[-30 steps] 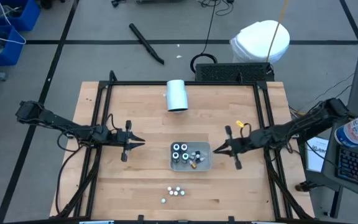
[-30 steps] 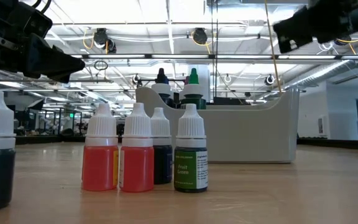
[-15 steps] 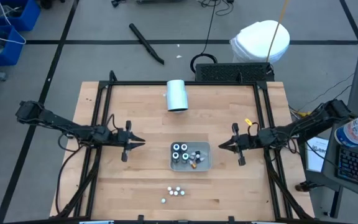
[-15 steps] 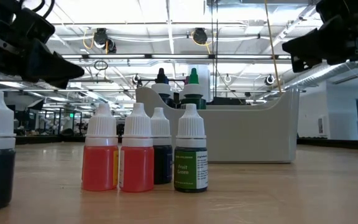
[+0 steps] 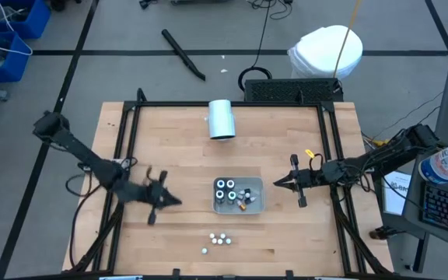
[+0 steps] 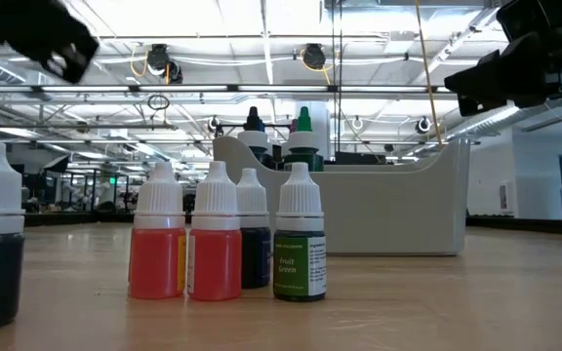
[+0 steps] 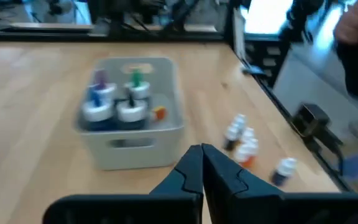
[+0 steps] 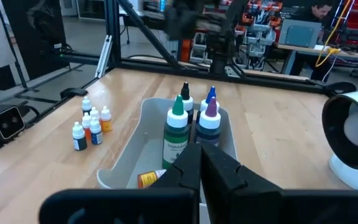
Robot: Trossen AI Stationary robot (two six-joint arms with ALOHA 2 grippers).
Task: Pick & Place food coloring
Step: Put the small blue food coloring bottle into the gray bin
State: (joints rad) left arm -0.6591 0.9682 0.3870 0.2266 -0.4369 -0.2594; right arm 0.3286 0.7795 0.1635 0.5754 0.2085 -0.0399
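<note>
Six small food coloring bottles (image 5: 218, 242) stand loose on the table (image 5: 286, 132) near its front edge; the grey tray (image 5: 256, 206) behind them holds four upright bottles and one lying yellow-orange. One label reads "Fruit Green". Left gripper (image 5: 176, 202), fingers pressed together and empty, hovers left of the tray; right gripper (image 5: 277, 183), likewise closed and empty, hovers to its right.

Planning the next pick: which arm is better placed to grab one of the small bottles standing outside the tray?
Probably the left: the left gripper is nearer the small bottles than the right gripper beyond the tray.
</note>
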